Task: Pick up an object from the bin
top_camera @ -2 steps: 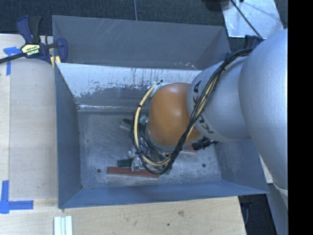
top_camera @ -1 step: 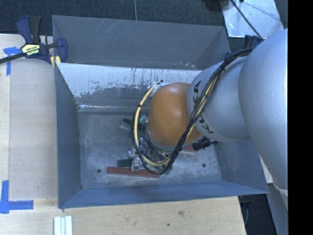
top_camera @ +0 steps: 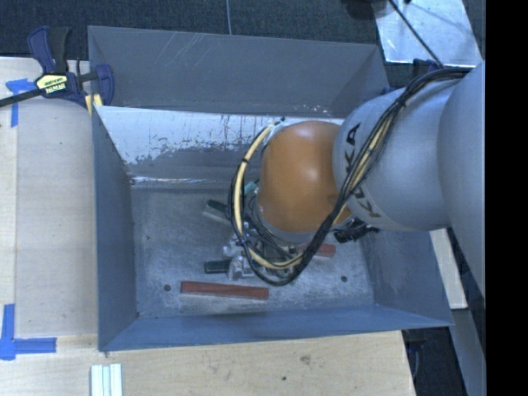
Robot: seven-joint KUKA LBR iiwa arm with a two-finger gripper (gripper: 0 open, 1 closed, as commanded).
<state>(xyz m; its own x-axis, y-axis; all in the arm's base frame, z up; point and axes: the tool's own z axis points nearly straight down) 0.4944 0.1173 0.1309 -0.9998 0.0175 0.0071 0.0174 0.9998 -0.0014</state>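
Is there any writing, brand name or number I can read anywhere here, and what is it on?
"K" and "A": big black letters on the silver robot arm. The rest of the word is covered by the black and yellow cables; it is probably a brand name.
Long reddish-brown flat stick in the grey metal bin: no writing that can be read.
Nothing else is readable.

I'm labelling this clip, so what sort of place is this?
Probably a robot lab's bin-picking station: a KUKA arm reaches into a grey metal bin with a reddish-brown stick on its floor.
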